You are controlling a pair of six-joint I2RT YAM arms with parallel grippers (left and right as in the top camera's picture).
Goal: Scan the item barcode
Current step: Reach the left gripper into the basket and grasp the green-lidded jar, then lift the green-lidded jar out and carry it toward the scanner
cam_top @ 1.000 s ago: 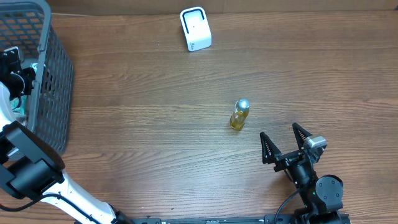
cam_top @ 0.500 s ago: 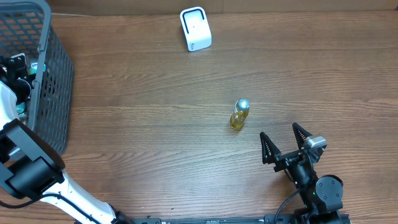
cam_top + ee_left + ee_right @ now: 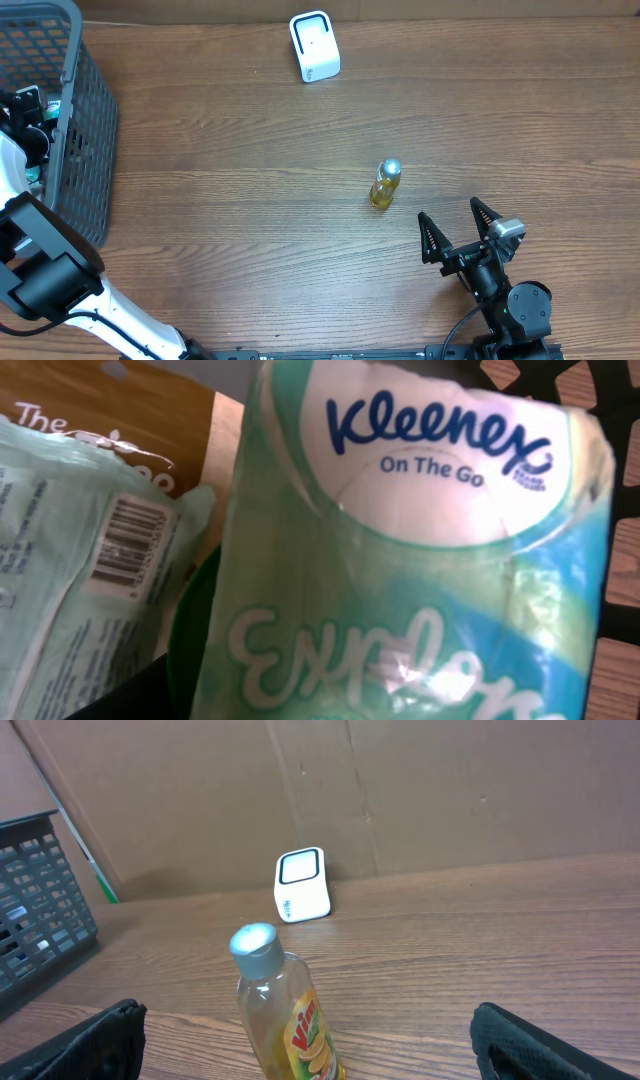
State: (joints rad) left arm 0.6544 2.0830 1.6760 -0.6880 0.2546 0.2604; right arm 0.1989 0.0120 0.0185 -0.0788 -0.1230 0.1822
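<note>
A green and white Kleenex tissue pack (image 3: 400, 560) fills the left wrist view at very close range. Beside it lies a pale green packet (image 3: 60, 590) with a barcode (image 3: 125, 540) facing the camera. My left gripper (image 3: 30, 112) is down inside the grey basket (image 3: 85, 140) at the table's left edge; its fingers are hidden behind the tissue pack. A white scanner (image 3: 314, 46) stands at the back of the table. A Vim bottle (image 3: 384, 185) stands upright mid-table, just ahead of my right gripper (image 3: 462, 232), which is open with its fingers (image 3: 100, 1040) wide.
A brown packet (image 3: 120, 420) lies under the items in the basket. The basket's mesh wall (image 3: 40, 910) shows at the left of the right wrist view. A cardboard wall (image 3: 400, 790) backs the wooden table (image 3: 250, 200).
My left gripper has shifted slightly inside the basket. The right arm, the bottle and the scanner have not moved.
</note>
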